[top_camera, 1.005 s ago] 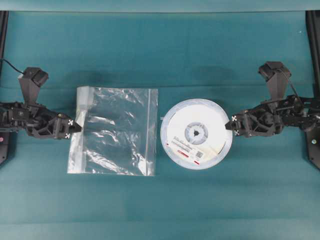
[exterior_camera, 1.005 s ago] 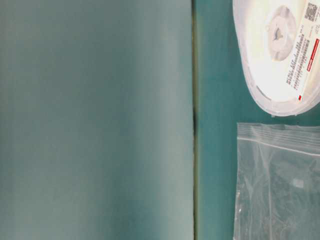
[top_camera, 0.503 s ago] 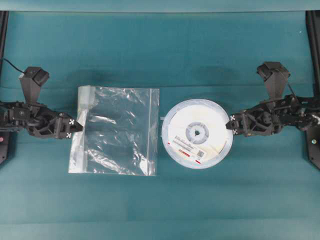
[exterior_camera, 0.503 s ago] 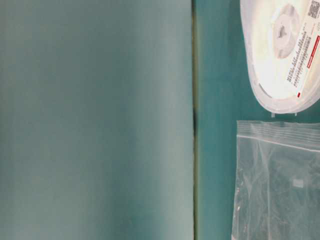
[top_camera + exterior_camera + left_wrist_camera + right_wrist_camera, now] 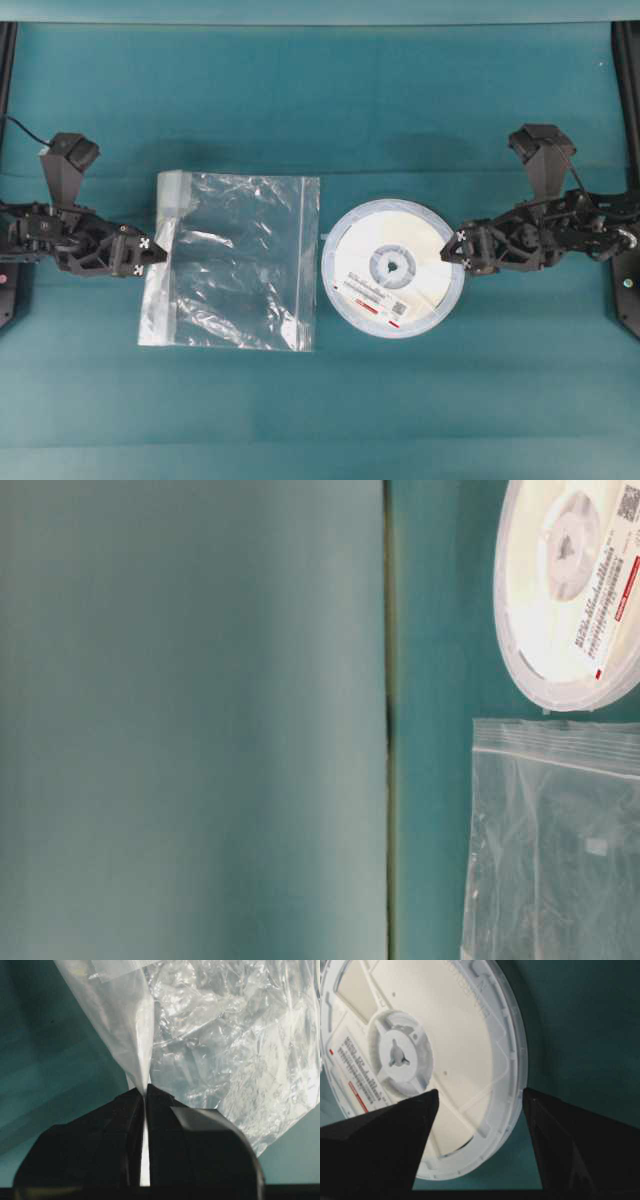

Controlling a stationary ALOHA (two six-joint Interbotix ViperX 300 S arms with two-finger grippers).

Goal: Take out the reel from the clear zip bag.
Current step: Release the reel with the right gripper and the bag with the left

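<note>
The reel (image 5: 393, 268), a white disc with a grey hub and a red-striped label, lies outside the clear zip bag (image 5: 235, 262), just right of it on the teal cloth. The bag is flat and looks empty. My left gripper (image 5: 157, 252) is shut on the bag's left edge; in the left wrist view the film (image 5: 220, 1035) is pinched between the closed jaws of the gripper (image 5: 145, 1091). My right gripper (image 5: 456, 250) is open at the reel's right rim, and in the right wrist view the rim of the reel (image 5: 435, 1045) sits between its spread jaws (image 5: 480, 1097).
The table-level view shows the reel (image 5: 565, 590) above the bag's zip edge (image 5: 555, 850), with a dark seam (image 5: 388, 720) running down the cloth. Black frame posts (image 5: 628, 60) stand at the table's far corners.
My right gripper has edged left over the reel's rim. The reel has shifted slightly in the table-level view. The left gripper still holds the bag's edge.
</note>
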